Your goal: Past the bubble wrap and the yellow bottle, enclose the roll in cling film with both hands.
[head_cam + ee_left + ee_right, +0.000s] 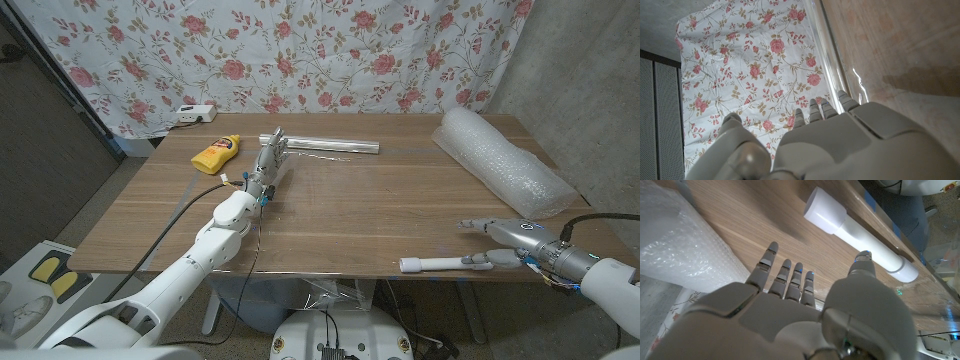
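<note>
The left hand [268, 163] hovered open at the cling film [325, 146] beside the bottle [216, 153], while the right hand [512, 243], fingers spread and empty, lay beside the roll [438, 263].

Your cling film roll [325, 146], a long shiny tube lying flat across the far tabletop, one end at your left robot hand [270, 157] fingertips, a clear sheet trailing back from it, well away from your right robot hand [500, 232]

Both arms are showing white rounded shells. Left hand [268, 160] is wearing pale grey segmented fingers; coloured wires and a black cable are trailing at its wrist. Right hand [505, 236] is showing silver-grey plating, dark wrist band, black cable.
</note>
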Available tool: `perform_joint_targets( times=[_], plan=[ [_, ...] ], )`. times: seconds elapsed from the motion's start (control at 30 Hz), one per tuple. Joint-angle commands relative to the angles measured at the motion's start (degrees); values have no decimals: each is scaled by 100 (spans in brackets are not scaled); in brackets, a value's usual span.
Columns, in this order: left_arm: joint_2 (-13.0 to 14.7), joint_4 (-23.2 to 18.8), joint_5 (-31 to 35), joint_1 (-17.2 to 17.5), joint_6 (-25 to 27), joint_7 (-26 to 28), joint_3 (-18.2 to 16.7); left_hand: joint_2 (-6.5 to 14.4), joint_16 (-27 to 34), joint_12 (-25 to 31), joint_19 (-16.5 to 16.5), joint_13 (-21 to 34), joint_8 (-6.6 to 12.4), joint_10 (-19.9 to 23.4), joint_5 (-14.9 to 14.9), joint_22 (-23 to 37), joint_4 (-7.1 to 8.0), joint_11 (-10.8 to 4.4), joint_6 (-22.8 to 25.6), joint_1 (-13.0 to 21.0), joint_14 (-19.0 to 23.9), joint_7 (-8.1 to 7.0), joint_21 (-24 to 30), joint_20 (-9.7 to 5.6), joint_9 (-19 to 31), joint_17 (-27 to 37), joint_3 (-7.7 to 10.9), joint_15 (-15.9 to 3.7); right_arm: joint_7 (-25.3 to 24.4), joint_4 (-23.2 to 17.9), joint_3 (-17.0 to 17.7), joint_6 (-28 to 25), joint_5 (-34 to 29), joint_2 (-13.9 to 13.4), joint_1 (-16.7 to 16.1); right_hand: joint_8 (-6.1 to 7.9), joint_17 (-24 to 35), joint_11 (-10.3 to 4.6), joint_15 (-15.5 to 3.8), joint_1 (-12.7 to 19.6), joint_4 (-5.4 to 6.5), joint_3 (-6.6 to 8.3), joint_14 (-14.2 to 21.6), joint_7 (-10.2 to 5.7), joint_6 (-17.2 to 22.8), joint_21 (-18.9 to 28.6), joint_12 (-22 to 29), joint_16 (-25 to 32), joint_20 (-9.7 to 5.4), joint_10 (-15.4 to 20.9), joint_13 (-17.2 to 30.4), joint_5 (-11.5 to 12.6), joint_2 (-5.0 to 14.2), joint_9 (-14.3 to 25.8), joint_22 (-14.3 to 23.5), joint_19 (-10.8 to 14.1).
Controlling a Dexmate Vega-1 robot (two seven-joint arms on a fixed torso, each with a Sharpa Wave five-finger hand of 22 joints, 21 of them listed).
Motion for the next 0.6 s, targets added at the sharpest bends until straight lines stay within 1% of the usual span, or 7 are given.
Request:
perform_joint_targets(
  times=[0.03,0.07,0.13,0.17,0.37,0.5,0.6],
  plan=[
    [36,-60,-2,19,36,7,-5,29,52,30,7,13,27,27,55,16,-5,-22,37,-35,-7,-7,-18,-18,13,18,-3,-3,37,-47,9,-66,-216,27,-67,7,9,-21,-559,67,-11,61,102,-25,45,40,44,58,46,86,24,16,10,12,3,66],
    [37,-62,0,20,28,8,-8,29,52,31,8,13,28,28,55,16,-6,-27,36,-35,-9,-10,-18,-20,13,18,-4,-4,42,-66,-1,-90,-276,26,-77,5,11,-21,-556,69,-10,64,118,-28,44,45,44,66,46,91,26,16,15,12,4,80],
    [31,-83,3,35,23,46,-17,30,52,34,7,13,31,37,55,16,-7,-17,39,-36,-6,-8,-18,-18,13,18,-5,-5,26,-70,-21,-101,-332,26,-84,0,57,-74,-607,59,20,88,310,-49,78,148,85,165,-86,229,56,14,72,11,26,371],
    [36,-85,5,33,26,40,-16,30,53,37,7,13,32,45,55,16,-7,-11,40,-36,-5,-5,-18,-20,13,18,-6,1,39,-69,-31,-115,-327,26,-83,2,70,-88,-616,60,22,92,357,-56,96,166,92,191,-122,250,65,13,78,11,31,426],
    [41,-114,-6,53,42,39,-14,33,43,11,3,13,37,-16,55,16,-10,-23,43,-39,-29,-6,-20,-18,13,18,-10,-5,-2,-72,-70,-162,-476,14,-116,12,108,-73,-666,59,34,108,483,-61,143,162,98,265,-133,273,83,13,112,10,39,442],
    [60,-139,31,52,57,63,-4,34,41,5,2,13,39,-32,56,16,-12,-16,46,-40,-36,-10,-20,-20,12,18,-12,-1,-42,-72,-83,-167,-546,3,-152,19,178,-144,-732,83,35,140,650,-67,194,165,149,374,-144,388,115,16,165,8,48,478],
    [34,-130,6,57,40,60,-9,35,40,4,-1,13,38,-34,56,16,-13,-14,40,-41,-40,-10,-21,-25,12,18,-14,-3,-26,-80,-98,-182,-601,-26,-176,40,211,-143,-746,110,25,158,694,-91,262,161,155,412,-149,393,130,17,184,8,50,480]
  ],
)
